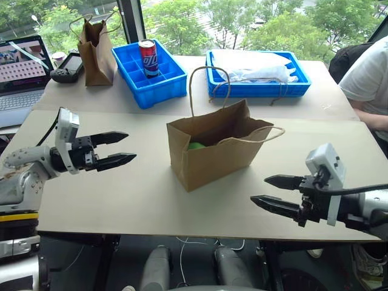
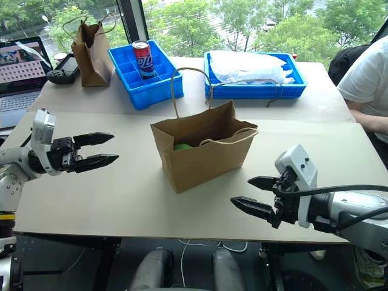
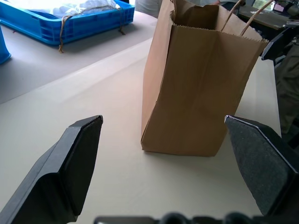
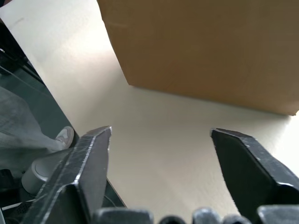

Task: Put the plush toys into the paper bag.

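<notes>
The wide light-brown paper bag (image 1: 212, 148) stands upright in the middle of the table, its cord handles up. Inside it, at the left side of the mouth, a bit of a light-green plush toy (image 1: 195, 146) shows. No red chili toy is visible. My left gripper (image 1: 121, 148) hovers open to the left of the bag, pointing at it, with nothing between its fingers. My right gripper (image 1: 267, 191) hovers open near the table's front edge, right of the bag, also empty. The left wrist view faces the bag's narrow side (image 3: 201, 88); the right wrist view looks at its lower wall (image 4: 201, 46).
At the back stand a narrower dark-brown bag (image 1: 97, 51), a blue divided tray (image 1: 170, 82) with a red can (image 1: 148, 57), and a blue tray (image 1: 257, 88) with white plastic. A laptop (image 1: 21, 70) sits far left. A person's arm (image 1: 370, 79) is at the right edge.
</notes>
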Tool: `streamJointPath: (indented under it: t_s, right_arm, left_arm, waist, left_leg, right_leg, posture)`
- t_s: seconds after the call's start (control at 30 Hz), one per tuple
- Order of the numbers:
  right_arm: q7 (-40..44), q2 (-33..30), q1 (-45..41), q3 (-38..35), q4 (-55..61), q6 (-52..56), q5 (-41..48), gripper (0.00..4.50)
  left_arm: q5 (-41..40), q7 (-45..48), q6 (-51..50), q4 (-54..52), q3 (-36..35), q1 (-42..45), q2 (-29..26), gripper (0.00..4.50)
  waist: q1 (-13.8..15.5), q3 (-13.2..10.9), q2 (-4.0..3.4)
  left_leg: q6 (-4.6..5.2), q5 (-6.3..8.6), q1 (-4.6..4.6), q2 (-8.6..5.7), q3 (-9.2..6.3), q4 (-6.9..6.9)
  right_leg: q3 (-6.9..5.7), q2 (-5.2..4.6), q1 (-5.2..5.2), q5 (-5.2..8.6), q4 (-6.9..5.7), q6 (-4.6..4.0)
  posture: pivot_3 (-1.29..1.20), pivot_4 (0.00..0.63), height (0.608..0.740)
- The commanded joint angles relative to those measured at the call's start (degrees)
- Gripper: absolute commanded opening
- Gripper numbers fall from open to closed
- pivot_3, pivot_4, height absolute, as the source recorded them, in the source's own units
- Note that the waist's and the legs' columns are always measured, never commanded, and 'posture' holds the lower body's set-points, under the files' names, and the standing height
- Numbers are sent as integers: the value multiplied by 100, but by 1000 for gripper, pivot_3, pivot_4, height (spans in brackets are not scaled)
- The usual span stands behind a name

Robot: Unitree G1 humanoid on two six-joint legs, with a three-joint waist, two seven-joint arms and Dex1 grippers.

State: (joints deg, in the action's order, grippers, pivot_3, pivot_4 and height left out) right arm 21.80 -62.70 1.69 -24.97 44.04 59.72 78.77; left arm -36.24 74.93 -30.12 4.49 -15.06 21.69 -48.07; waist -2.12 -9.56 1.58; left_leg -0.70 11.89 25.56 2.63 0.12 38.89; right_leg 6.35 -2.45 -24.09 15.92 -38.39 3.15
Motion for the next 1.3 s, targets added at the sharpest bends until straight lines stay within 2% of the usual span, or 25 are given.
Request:
streamJointPath:
  t_s: [0.03, 0.1, 0.23, 0.4, 0.7, 0.9, 1.07, 1.17, 1.3]
  right_arm:
    - [-204, 69, -376, 318, 153, -249, -62, 2052]
    - [-472, 289, -688, 770, 192, -316, -254, 1386]
    - [-1284, 1301, -1549, 1923, 124, -466, -1126, 50]
    - [-1920, 2553, -2118, 2846, -155, -648, -2200, 50]
    - [-1991, 3876, -2422, 3477, -804, -1245, -3609, 50]
    - [-1726, 4248, -2471, 3582, -1306, -1663, -4359, 50]
    - [-1502, 4434, -2367, 3565, -1383, -1739, -4657, 50]
    - [-1393, 4402, -2192, 3507, -1189, -1633, -4696, 50]
    - [-1286, 4238, -1899, 3325, -736, -1370, -4546, 50]
  left_arm:
    - [-126, -59, 164, -157, -215, 174, -38, 4500]
    - [-71, -117, 227, -295, -54, 227, 103, 4500]
    - [-176, -355, 0, -685, 288, 374, 481, 4500]
    - [-48, -464, 75, -674, 585, 603, 729, 4500]
    - [-159, -414, -91, -715, 902, 892, 989, 4500]
    - [-174, -642, -191, -920, 1179, 959, 1416, 4500]
    - [-55, -726, -81, -922, 1284, 905, 1498, 4500]
    - [-231, -645, -268, -939, 1058, 922, 1233, 4500]
    - [-648, -116, -735, -930, 606, 744, 386, 4500]
  waist:
    - [-1, 0, 1]
    - [-3, 1, 3]
    - [-7, 3, 6]
    - [-30, 4, 9]
    - [-29, 4, 9]
    - [-23, 4, 9]
    - [-49, 4, 9]
    - [-47, 4, 9]
    - [-72, 3, 8]
  left_leg:
    - [0, 0, 0, 0, 1, 0]
    - [0, 0, -1, 1, 0, 0]
    - [-1, 0, 0, -1, 0, 2]
    - [-1, 0, 1, 2, -1, 1]
    - [-1, -1, 0, 0, -3, 3]
    - [-1, 0, 0, -1, -3, 5]
    - [-1, -1, -3, 0, -4, 5]
    - [-1, -1, -5, 0, -5, 5]
    - [-1, 0, -5, 2, -4, 4]
  right_leg:
    - [0, 0, 0, 0, 0, 0]
    - [-1, 0, 0, 0, 0, 0]
    - [1, 0, -2, 0, -4, 0]
    - [0, 5, -10, -1, -13, -1]
    - [-4, 4, -9, -1, -19, -2]
    - [-7, 3, -9, -1, -25, -2]
    - [-7, 4, -14, -1, -37, -2]
    - [-9, 4, -14, -1, -42, -2]
    - [-10, 5, -20, -1, -44, -3]
  posture:
    - [0, 150, 702]
    - [0, 150, 702]
    - [0, 150, 702]
    - [0, 150, 702]
    - [0, 150, 702]
    - [0, 150, 702]
    - [0, 150, 702]
    - [0, 150, 702]
    - [0, 150, 702]
